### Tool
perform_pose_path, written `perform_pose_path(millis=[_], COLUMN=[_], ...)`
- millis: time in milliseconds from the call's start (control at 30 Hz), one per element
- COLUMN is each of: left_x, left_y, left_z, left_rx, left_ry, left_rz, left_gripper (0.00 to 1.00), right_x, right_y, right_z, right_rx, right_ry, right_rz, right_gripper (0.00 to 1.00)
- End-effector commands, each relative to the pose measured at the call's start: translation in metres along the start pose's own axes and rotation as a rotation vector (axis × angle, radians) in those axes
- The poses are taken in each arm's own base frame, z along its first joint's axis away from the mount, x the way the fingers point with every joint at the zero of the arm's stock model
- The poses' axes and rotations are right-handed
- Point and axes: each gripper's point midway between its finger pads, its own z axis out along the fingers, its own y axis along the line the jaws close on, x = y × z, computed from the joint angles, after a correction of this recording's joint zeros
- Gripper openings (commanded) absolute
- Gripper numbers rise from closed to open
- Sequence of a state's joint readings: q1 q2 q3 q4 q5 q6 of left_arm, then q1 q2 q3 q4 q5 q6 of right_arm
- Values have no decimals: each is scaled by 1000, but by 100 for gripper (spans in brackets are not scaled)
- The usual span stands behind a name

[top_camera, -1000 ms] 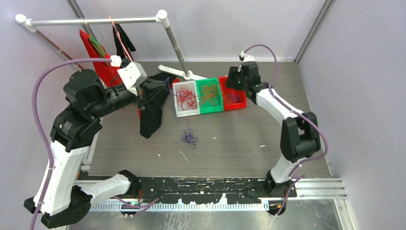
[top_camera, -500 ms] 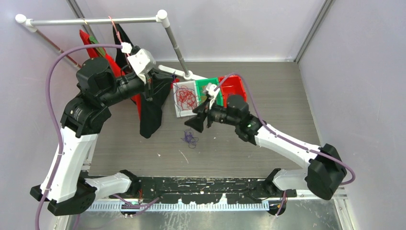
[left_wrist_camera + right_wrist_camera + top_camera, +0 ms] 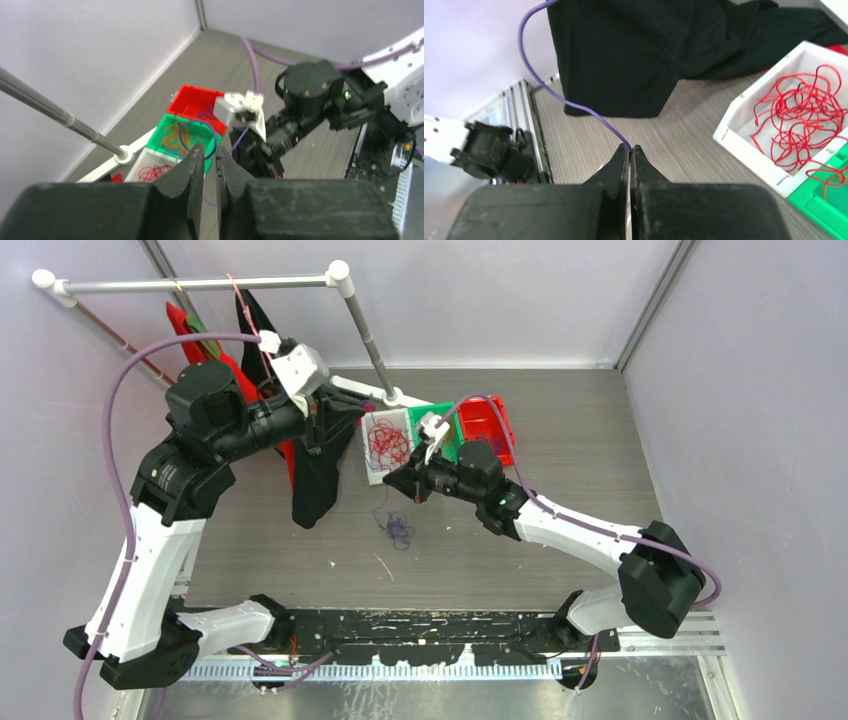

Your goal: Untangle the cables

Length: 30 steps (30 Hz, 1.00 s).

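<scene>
The right tool [image 3: 629, 148] is pressed together on a purple cable [image 3: 616, 134]. From its tips the cable runs up and away toward the left arm, across the black garment [image 3: 624, 50]. A purple clump [image 3: 397, 531] lies on the table [image 3: 480, 560], just nearer the bases than this tool. The left tool [image 3: 210, 148] is nearly pressed together with a purple loop at its tips. Whether it grips the loop cannot be told.
</scene>
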State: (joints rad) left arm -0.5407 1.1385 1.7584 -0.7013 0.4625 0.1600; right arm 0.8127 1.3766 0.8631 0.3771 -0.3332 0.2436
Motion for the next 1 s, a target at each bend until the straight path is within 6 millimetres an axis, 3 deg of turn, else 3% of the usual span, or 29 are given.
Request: perform_pose_path(millis=[0,67,100,167,233,367,500,800,967], left_x=[18,34,43,62,83,125,153,154,170], left_y=[-14,-18,-18,-17,-17,-30,-47,-46,-51], left_z=[-1,0,0,-2,-6,-12,-7,22,27], left_rx=[70,92,87,71,53,68,119,134,153], left_ry=[44,91,115,163,209,268,275,196,237], left_rz=[-18,-37,-44,-46,-48,-82,-174,-280,-337], left_gripper=[21,28,39,74,85,85,82,65,53], right_x=[-85,-95,-100,-110,-120,-138,-150,-159,-157], right_y=[25,29,30,30,31,36,45,60,64], right_z=[-11,-16,-19,-24,-31,-43,-49,-55,-54], right_rx=[-50,-69,-79,-85,-98,-126,-162,-213,-243], right_ry=[-287,-331,-351,-389,-431,-491,-512,-487,-467], right_rz=[21,55,72,113,156,189,208,249,278], right_gripper=[1,1,1,1,1,1,1,1,1])
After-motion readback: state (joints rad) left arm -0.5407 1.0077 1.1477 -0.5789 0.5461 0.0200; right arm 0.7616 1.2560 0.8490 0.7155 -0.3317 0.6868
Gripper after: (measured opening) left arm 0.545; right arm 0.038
